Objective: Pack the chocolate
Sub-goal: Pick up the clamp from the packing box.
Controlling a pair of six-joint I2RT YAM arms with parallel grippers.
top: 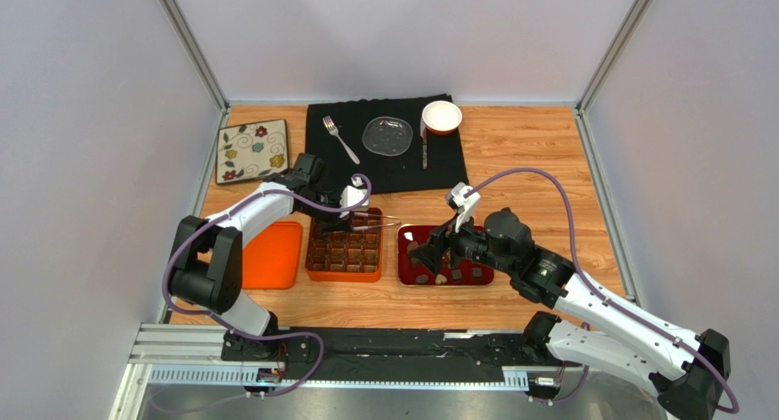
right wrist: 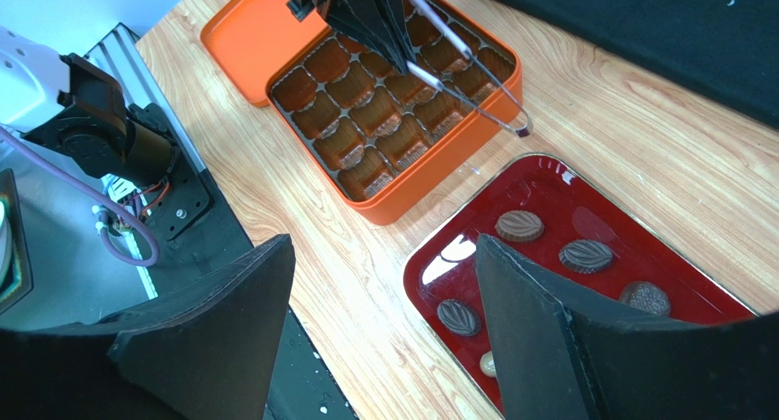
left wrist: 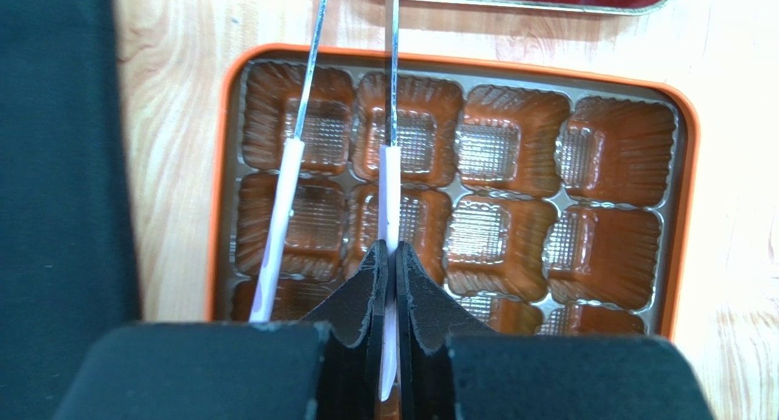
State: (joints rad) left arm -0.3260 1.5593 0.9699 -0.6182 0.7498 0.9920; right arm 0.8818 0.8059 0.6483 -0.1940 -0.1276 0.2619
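The chocolate lies as several small brown pieces on a red tray, also visible in the top view. Left of the tray stands an orange box of empty moulded compartments. My left gripper hangs over the box, shut on one white-handled arm of metal tongs; the tongs' other arm runs free to the left. Their tips reach past the box rim toward the tray and hold nothing. My right gripper is open above the tray's near left corner.
An orange lid lies left of the box. At the back, a black cloth carries a fork, a glass plate, a white bowl and a knife. A floral plate sits back left.
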